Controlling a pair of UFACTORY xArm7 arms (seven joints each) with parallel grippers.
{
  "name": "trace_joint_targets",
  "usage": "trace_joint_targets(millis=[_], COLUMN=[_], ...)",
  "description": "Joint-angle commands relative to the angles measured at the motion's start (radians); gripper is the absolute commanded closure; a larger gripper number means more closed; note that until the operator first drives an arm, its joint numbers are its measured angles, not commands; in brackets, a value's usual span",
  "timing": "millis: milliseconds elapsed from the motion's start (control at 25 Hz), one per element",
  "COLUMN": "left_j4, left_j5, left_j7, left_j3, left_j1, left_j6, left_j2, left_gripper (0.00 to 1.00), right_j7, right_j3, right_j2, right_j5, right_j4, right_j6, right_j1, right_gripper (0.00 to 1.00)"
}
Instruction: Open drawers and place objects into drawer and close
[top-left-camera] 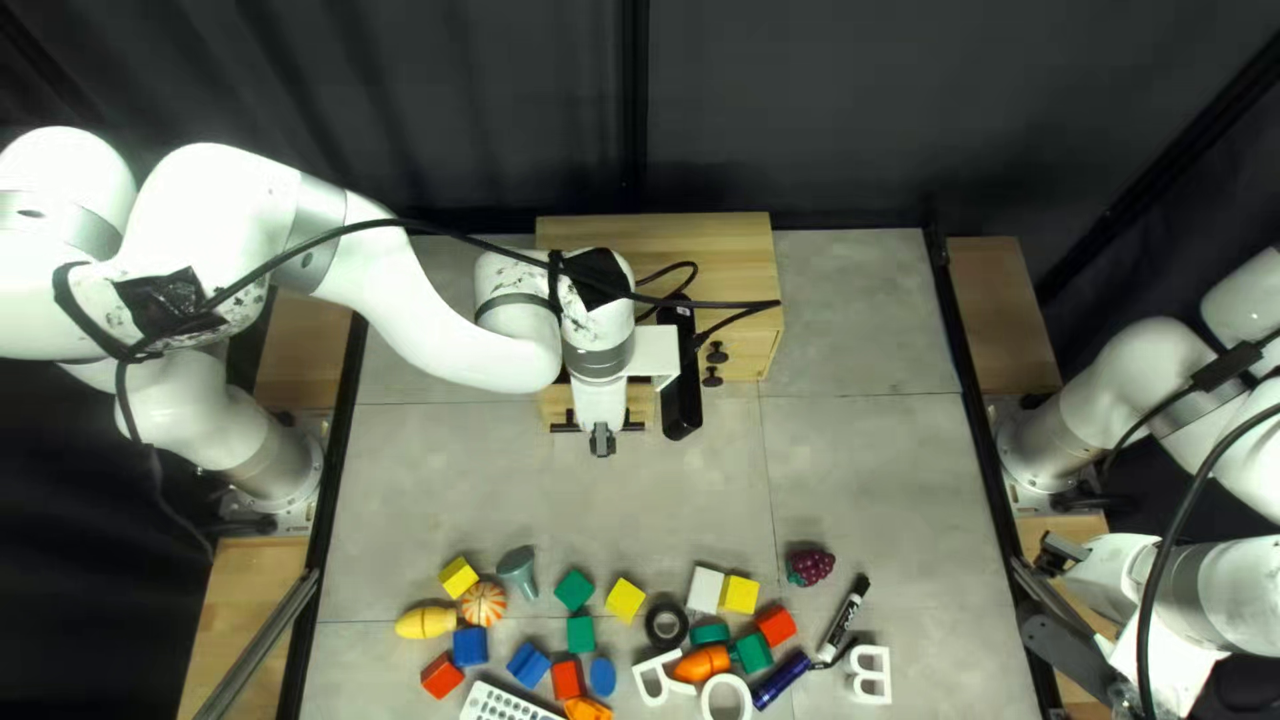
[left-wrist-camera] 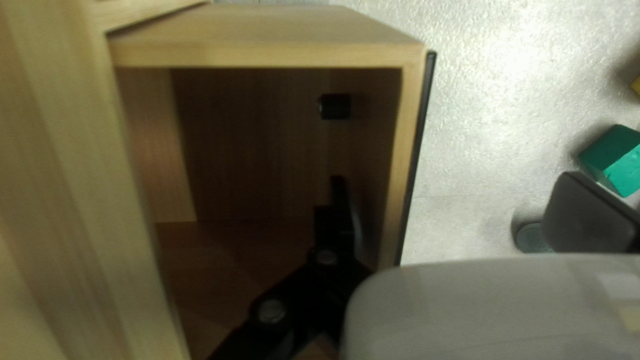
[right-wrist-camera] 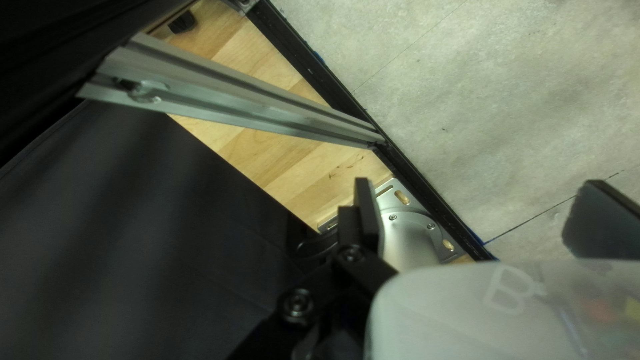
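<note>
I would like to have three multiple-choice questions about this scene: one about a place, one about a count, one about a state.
1. Where do the grapes lie?
A. On the cabinet
B. Near the marker
C. Behind the keypad

2. How many yellow blocks does the top left view show?
A. One
B. Six
C. Three

3. How is the drawer at my left jaws?
A. Pulled out
B. Fully shut
C. Upside down

Right letters:
1: B, the grapes and marker lie close together on the table.
2: C, one is by the orange pumpkin, one mid-row, one against the white block.
3: A, its inside shows in the left wrist view.
</note>
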Motion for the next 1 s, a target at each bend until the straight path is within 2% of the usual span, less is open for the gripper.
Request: trace_joint_targets(millis=[40, 360, 1000], left_j4=[-0.008, 0.010, -0.016], left_j5=[0.002, 0.012, 0.020], left_j7=[-0.019, -0.052, -0.097], left_j3=[-0.004, -0.017, -0.032], left_j1=[-0.005, -0.021, -0.038], left_j6=[-0.001, 0.009, 0.020], left_j2=[-0.016, -0.010, -0.059], left_gripper=[0.00, 0.00, 0.00], right_j7=[0.000, 0.000, 0.000], right_j3=[0.000, 0.000, 0.000], right_j2=[0.000, 0.000, 0.000], right_j5=[0.000, 0.000, 0.000], right_j4=[0.000, 0.000, 0.000], right_j6=[0.000, 0.000, 0.000], right_j1=[0.000, 0.000, 0.000], right_gripper=[0.00, 0.00, 0.00])
